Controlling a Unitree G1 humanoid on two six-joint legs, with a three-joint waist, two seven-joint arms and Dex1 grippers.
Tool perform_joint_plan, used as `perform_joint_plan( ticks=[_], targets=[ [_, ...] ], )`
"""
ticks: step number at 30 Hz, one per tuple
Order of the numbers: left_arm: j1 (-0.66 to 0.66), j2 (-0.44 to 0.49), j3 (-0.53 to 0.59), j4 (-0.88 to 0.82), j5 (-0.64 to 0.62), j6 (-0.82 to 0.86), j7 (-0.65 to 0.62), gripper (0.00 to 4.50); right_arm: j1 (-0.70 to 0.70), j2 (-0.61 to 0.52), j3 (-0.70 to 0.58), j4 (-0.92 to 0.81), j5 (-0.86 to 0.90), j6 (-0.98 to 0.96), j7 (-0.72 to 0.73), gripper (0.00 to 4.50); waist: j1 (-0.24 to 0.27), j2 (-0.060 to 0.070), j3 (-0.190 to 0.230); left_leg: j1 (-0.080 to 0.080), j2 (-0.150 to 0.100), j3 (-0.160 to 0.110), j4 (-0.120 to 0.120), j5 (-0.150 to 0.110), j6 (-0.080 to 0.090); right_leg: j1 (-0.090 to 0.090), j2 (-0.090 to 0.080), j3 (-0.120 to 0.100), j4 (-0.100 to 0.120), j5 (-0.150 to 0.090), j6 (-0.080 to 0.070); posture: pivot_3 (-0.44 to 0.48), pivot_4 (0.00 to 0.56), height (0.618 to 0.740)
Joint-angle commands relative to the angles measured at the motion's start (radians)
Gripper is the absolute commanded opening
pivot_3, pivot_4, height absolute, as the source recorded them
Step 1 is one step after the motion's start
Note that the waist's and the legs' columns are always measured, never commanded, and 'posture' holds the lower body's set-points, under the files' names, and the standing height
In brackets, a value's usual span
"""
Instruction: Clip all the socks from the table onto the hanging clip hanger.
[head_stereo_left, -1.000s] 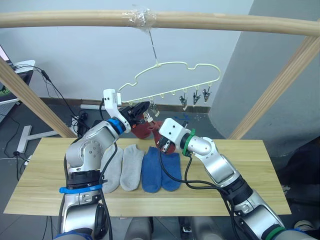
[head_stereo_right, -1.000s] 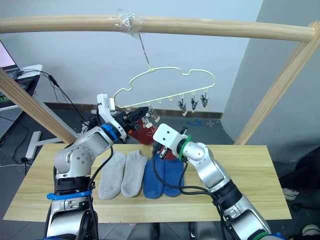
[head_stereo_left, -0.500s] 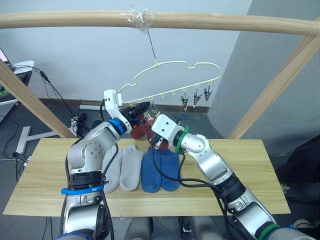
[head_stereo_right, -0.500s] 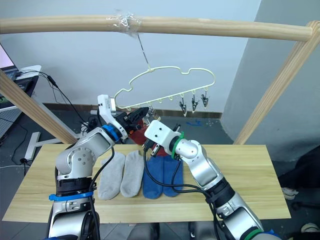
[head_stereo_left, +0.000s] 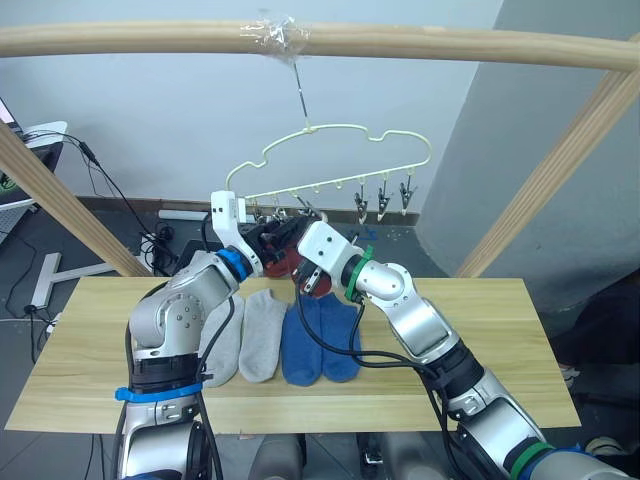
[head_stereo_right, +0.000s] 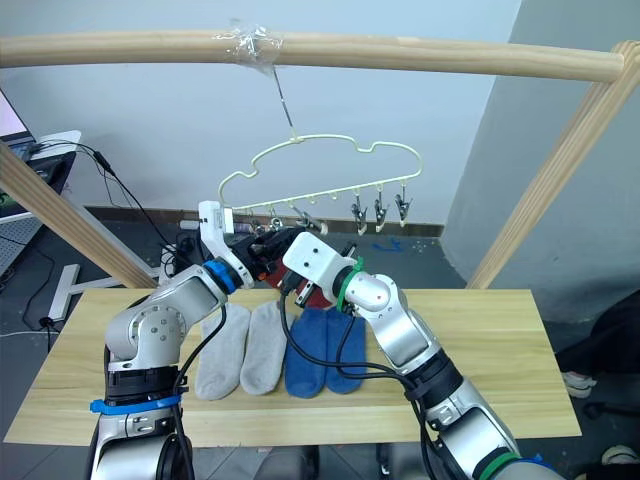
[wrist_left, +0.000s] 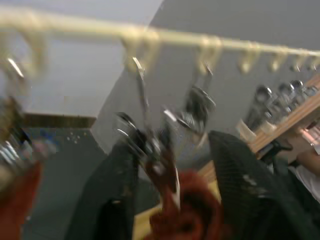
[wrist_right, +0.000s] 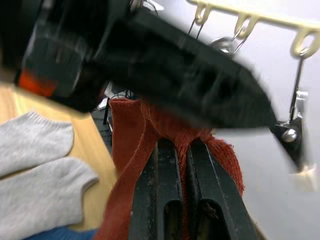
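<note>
Near the far edge of the light wooden plank bench (head_stereo_left: 480, 340): two grey and two blue short socks (head_stereo_left: 285, 335), flat, side by side. Farther: right tool (wrist_right: 181, 150) pinching the rust red sock (wrist_right: 135, 130). Just above, left tool (wrist_left: 167, 165) spread around a small metal clip (wrist_left: 150, 145) of the pale-yellow wire clip hanger (head_stereo_left: 340, 160).

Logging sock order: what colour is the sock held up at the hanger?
Rust red sock, clearest in the right wrist view.

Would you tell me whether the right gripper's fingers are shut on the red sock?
Shut: in the right wrist view the right gripper pinches the red sock between nearly touching fingers.
</note>
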Motion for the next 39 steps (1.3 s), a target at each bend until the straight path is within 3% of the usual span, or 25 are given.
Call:
perform_joint_plan(
  ticks=[1,7,10,14,18,21,25,33,39],
  targets=[
    [-0.004,0.047,0.037,-0.081,-0.074,0.042,-0.039,2.74,-0.02,0.01,-0.009,-0.017,0.004,-0.026,-0.007,0.0,-0.001,0.0,0.0,0.0,0.0,0.0,0.0,0.0,0.0,0.0,0.0,0.0,0.0,0.0,0.0,-0.024,0.189,0.701],
    [0.042,0.146,0.043,-0.101,-0.101,0.081,-0.096,2.74,-0.025,0.01,-0.007,-0.008,0.001,-0.032,-0.008,0.0,-0.001,0.0,0.0,0.0,0.0,0.0,0.0,0.0,0.0,0.0,0.0,0.0,0.0,0.0,0.001,-0.018,0.192,0.701],
    [0.069,0.222,0.026,-0.066,-0.03,0.024,-0.148,2.74,-0.027,0.006,-0.004,-0.006,-0.001,-0.037,-0.004,0.0,-0.001,0.0,0.0,0.0,0.0,0.0,0.0,0.0,0.0,0.0,0.0,0.0,0.0,0.0,0.001,-0.01,0.194,0.701],
    [0.072,0.251,0.002,-0.045,0.006,-0.017,-0.187,2.74,-0.028,0.005,-0.004,-0.003,0.0,-0.041,-0.001,0.0,0.0,0.0,0.0,0.0,0.0,0.0,0.0,0.0,0.0,0.0,0.0,0.0,0.0,0.0,0.0,-0.005,0.196,0.701],
    [0.106,0.255,-0.023,-0.084,0.019,-0.027,-0.213,2.74,-0.026,0.0,0.001,-0.004,0.01,-0.046,0.019,0.0,0.002,0.0,0.0,0.0,0.0,0.0,0.0,0.0,0.0,0.0,0.0,0.0,-0.001,0.0,0.0,-0.001,0.193,0.701],
    [0.115,0.256,-0.027,-0.093,0.023,-0.035,-0.226,2.78,-0.018,0.011,-0.019,-0.014,0.034,-0.043,0.016,0.7,0.002,0.0,0.0,0.0,0.0,0.0,0.0,0.0,0.0,-0.001,0.0,0.0,-0.001,0.0,0.0,-0.001,0.193,0.701],
    [0.122,0.26,-0.025,-0.096,0.027,-0.05,-0.245,2.78,-0.021,-0.025,0.002,-0.01,-0.014,-0.05,0.013,2.02,0.002,0.0,0.0,0.0,0.0,0.0,0.0,0.0,0.0,0.0,0.0,0.0,0.0,0.0,0.0,0.002,0.193,0.701],
    [0.119,0.184,-0.074,-0.18,0.099,-0.136,-0.17,2.78,0.069,-0.152,-0.034,-0.163,0.013,-0.017,0.09,2.02,0.006,0.0,0.0,-0.002,0.0,0.0,0.0,0.0,0.0,-0.001,0.0,0.0,-0.001,0.0,0.0,-0.001,0.194,0.701],
    [0.135,0.097,-0.189,-0.147,0.33,-0.404,-0.096,2.78,0.136,-0.268,-0.101,-0.324,0.057,0.04,0.16,2.02,0.005,0.0,0.0,-0.001,-0.001,0.0,0.0,0.0,0.0,0.0,-0.001,0.0,-0.001,0.0,0.001,-0.008,0.202,0.701]
  ],
)
